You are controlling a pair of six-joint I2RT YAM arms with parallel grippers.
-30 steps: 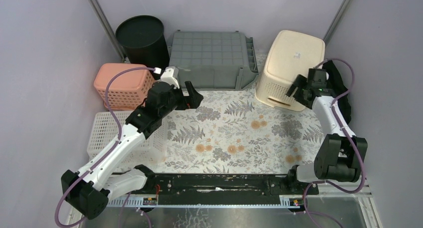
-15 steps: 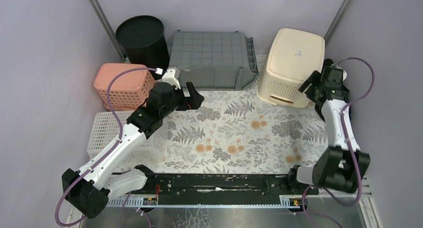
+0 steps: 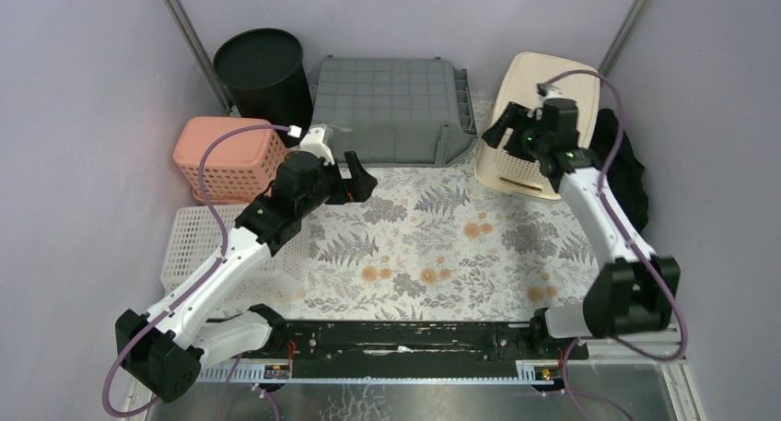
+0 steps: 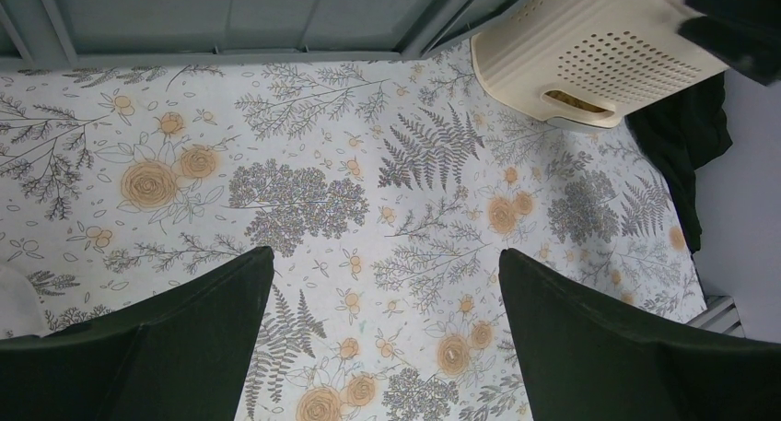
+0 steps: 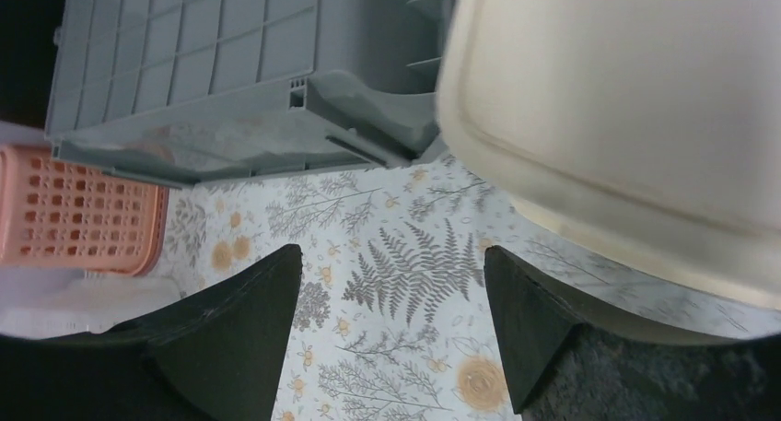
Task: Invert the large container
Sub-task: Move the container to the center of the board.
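Observation:
The large grey container [image 3: 391,108] stands at the back middle of the table with its gridded base facing up and its rim on the floral mat. It also shows in the left wrist view [image 4: 230,16] and the right wrist view [image 5: 212,71]. My left gripper [image 3: 361,177] is open and empty, just in front of the container's left front corner, over the mat [image 4: 387,255]. My right gripper [image 3: 504,128] is open and empty, above the gap between the container's right end and the cream basket [image 3: 545,85], with the mat showing between its fingers [image 5: 391,251].
The cream basket lies upside down at the back right [image 5: 626,99]. A black bucket [image 3: 262,66] stands at the back left, a pink basket [image 3: 226,158] in front of it, a white basket [image 3: 198,246] at the left edge. A black cloth [image 3: 626,172] lies by the right wall.
My right arm has swung from the cream basket's right side up over it to its left end, near the grey container. The cream basket has shifted slightly. The left arm has not moved.

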